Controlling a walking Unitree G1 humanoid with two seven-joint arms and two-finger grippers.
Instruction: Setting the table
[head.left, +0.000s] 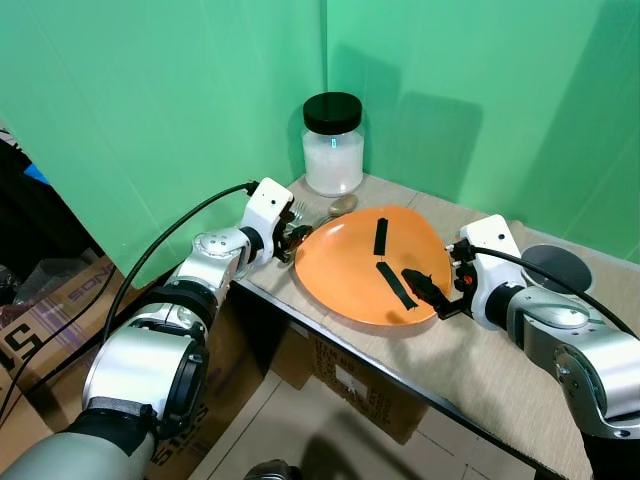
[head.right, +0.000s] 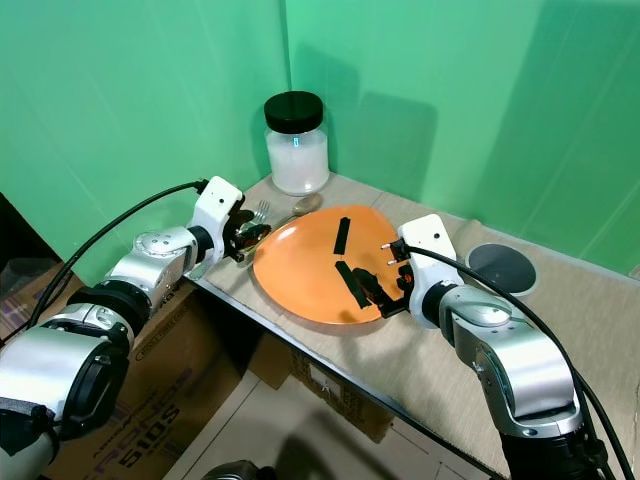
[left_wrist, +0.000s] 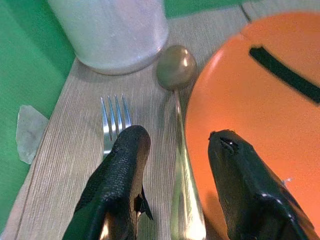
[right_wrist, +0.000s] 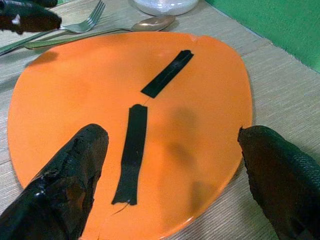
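Our left claw (left_wrist: 175, 185) straddles the spoon (left_wrist: 181, 150).
Fingers apart, we sit over its handle, which runs lengthwise away toward the jar (head.left: 332, 143), between fork (left_wrist: 112, 122) and plate (head.left: 365, 265) on the desk (head.left: 480, 370); our right claw (right_wrist: 172, 187) gapes over the plate's right edge.

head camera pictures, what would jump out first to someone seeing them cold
The orange plate in the middle of the table, with two strips of black tape across it. The right gripper is open over its near edge; the left gripper is open at its left side, over a spoon and fork. Behind stands a black-lidded jar against green walls.
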